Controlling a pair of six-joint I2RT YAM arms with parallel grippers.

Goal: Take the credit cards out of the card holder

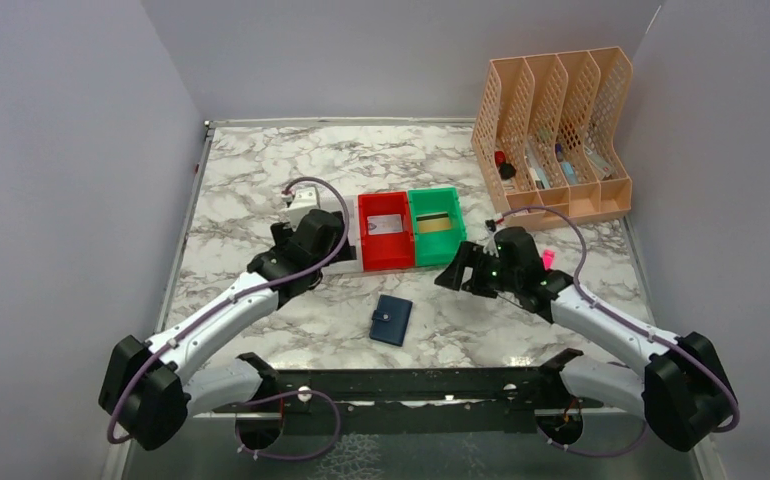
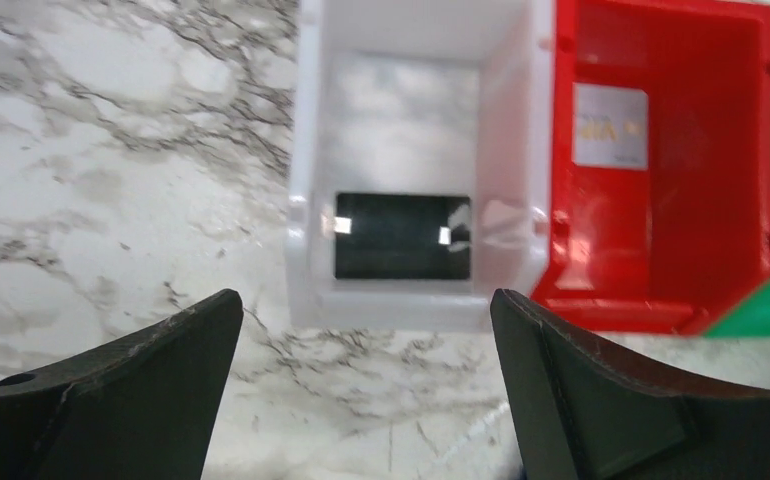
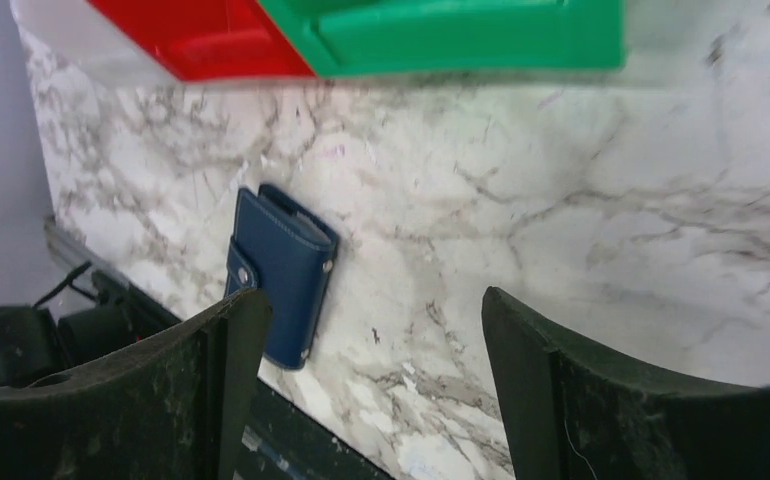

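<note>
The card holder (image 1: 391,320), a navy-blue wallet with a snap tab, lies folded shut on the marble near the front edge. In the right wrist view the card holder (image 3: 281,270) sits just beyond the left finger of my open right gripper (image 3: 371,300), not held. A black credit card (image 2: 402,236) lies in the white bin (image 2: 311,200), a silvery one (image 2: 610,126) in the red bin (image 2: 741,150), and a tan-gold one (image 1: 435,222) in the green bin (image 1: 436,245). My left gripper (image 2: 361,300) hangs open and holds nothing, just in front of the white bin. The right gripper (image 1: 453,275) hovers by the green bin's near corner.
The three bins stand side by side mid-table; the left arm (image 1: 306,245) covers most of the white bin. A peach file organizer (image 1: 551,135) stands at the back right. A small pink stick (image 1: 548,258) lies beside the right arm. Grey walls enclose the table.
</note>
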